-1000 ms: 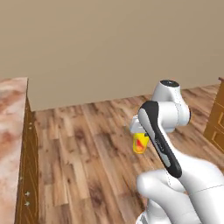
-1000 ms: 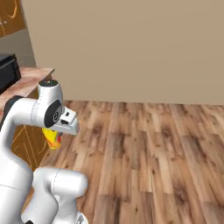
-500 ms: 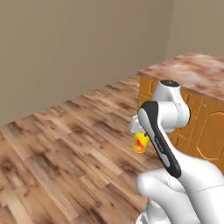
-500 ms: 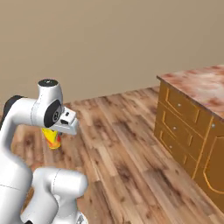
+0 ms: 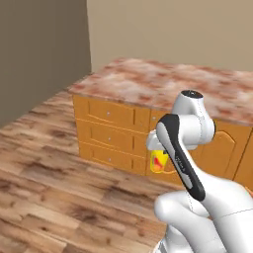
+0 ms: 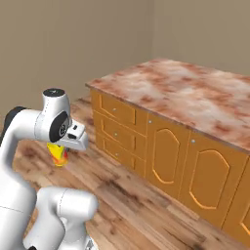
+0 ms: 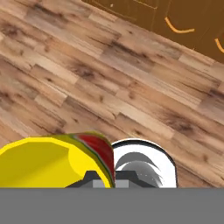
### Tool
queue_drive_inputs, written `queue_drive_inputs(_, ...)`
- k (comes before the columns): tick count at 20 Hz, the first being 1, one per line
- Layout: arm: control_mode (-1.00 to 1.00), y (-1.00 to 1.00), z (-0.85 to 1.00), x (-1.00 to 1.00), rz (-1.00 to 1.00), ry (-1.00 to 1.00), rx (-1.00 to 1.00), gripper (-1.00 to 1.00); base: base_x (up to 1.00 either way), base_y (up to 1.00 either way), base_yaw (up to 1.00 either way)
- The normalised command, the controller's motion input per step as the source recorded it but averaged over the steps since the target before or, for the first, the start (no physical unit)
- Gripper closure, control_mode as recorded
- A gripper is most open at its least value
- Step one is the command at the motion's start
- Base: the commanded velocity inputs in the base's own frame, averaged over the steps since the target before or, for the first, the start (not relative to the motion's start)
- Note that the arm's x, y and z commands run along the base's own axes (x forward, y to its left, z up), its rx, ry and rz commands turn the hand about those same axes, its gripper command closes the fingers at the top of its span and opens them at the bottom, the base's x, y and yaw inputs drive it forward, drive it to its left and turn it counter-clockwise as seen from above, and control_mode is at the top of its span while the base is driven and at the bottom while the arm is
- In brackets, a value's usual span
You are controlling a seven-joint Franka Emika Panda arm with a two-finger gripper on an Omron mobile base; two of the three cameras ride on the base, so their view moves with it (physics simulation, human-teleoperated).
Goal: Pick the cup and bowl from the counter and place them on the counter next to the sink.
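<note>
Left base view has the cup (image 5: 158, 161) clamped in the gripper (image 5: 157, 159), tucked beside the arm and below the counter (image 5: 163, 84) top — the hand is fastened on it. Relative to the counter, the cup hangs out front at drawer height, over wooden floor (image 7: 109, 83). Orange cabinets (image 6: 161, 151) stand between; sink and bowl unseen, so I cannot tell which way they lie.
</note>
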Motion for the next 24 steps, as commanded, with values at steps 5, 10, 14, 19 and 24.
queue_drive_inputs(5,1.0,0.0,0.0,0.0,0.0,0.0,0.0,1.0,0.38,-0.45,-0.7)
queue_drive_inputs(10,1.0,0.0,0.0,0.0,0.0,0.0,0.0,1.0,0.47,-0.39,-0.65)
queue_drive_inputs(14,1.0,0.0,0.0,0.0,0.0,0.0,0.0,1.0,0.93,-0.3,0.01)
queue_drive_inputs(19,1.0,0.0,0.0,0.0,0.0,0.0,0.0,1.0,1.0,-0.58,0.07)
queue_drive_inputs(24,1.0,0.0,0.0,0.0,0.0,0.0,0.0,1.0,0.85,-0.77,0.03)
